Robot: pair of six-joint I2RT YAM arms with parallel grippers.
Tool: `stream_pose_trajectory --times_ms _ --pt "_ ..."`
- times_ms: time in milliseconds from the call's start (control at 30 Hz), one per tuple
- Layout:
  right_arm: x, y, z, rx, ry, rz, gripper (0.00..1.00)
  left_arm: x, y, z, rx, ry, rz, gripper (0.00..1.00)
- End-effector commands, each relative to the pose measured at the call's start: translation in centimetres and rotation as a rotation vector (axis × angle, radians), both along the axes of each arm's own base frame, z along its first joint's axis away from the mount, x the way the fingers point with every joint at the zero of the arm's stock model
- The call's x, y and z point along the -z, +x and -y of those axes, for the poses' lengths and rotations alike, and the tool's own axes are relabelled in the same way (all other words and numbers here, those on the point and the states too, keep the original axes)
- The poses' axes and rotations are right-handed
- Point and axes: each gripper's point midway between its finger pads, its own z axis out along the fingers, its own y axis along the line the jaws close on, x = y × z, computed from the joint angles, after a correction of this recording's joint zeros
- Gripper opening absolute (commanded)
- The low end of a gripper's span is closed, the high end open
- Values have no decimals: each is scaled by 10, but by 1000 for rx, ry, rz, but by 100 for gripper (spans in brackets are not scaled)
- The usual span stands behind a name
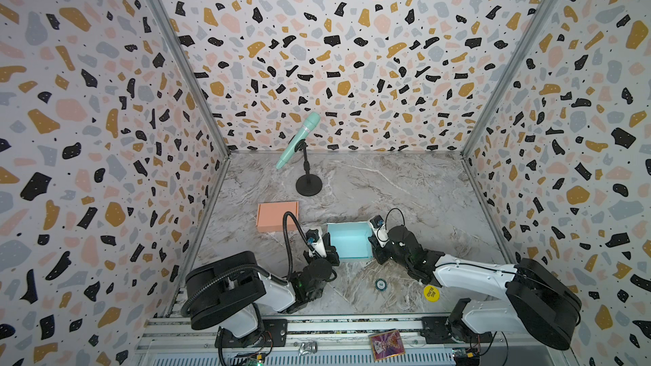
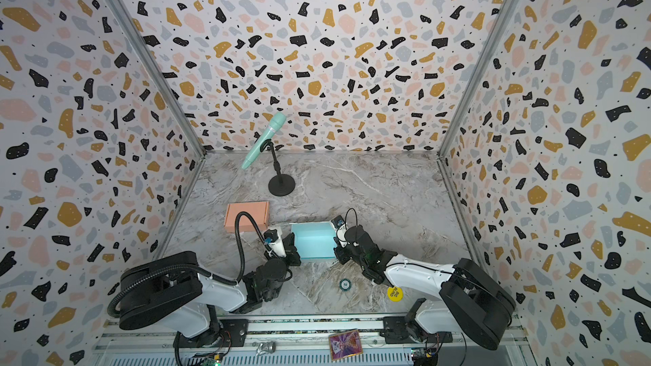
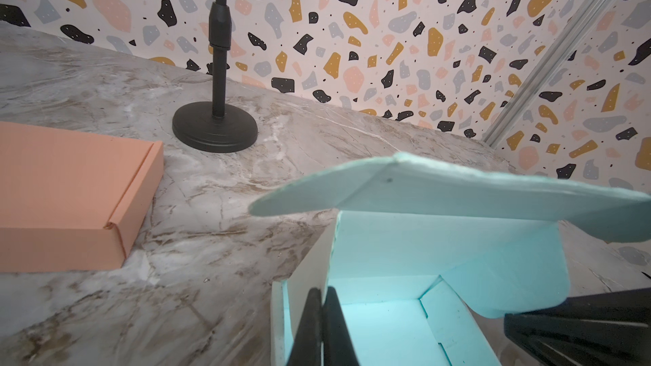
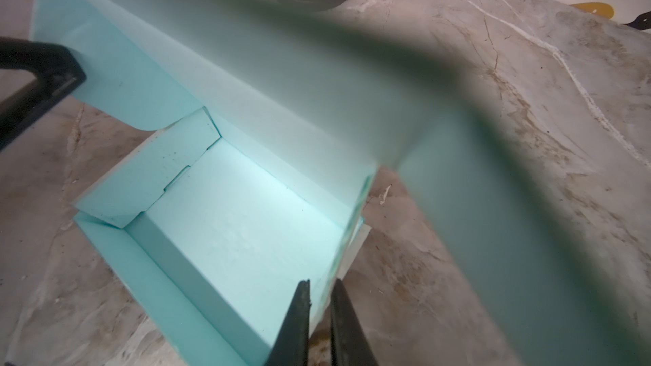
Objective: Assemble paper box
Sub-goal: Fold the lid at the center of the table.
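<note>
Teal paper box [image 1: 349,245] mid-counter, walls up, lid [image 3: 440,188] raised. Left pincer [image 3: 322,325] pinches left wall; right pincer [image 4: 318,322] pinches right wall. Step: steadying sides. Next, likely: release, fold lid down, tuck flaps.

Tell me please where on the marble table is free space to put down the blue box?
The widest bare marble table lies right of the microphone stand, up to the back and right walls. Crowded: the front, where both arms pinch the blue box, the orange box lies to its left, and a chip and yellow disc lie nearer.
</note>
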Motion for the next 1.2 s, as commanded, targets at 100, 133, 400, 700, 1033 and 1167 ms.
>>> stream_pose_trajectory --times_ms 100,133,400,700,1033,1167 --pt "-9 -15 1 -43 78 33 14 14 -11 -6 -6 25 -8 0" --pt "-10 -18 2 -48 94 42 14 14 -12 -7 -11 30 -7 0" --pt "-35 -29 23 0 251 78 15 16 -13 -4 -10 71 -6 0" --pt "-54 28 99 216 502 -54 17 9 -11 9 14 86 -3 0" --pt "-42 65 75 135 437 -93 16 6 -10 21 45 55 -16 0" --pt "-42 67 63 97 421 -83 15 5 -9 25 48 45 -18 0"
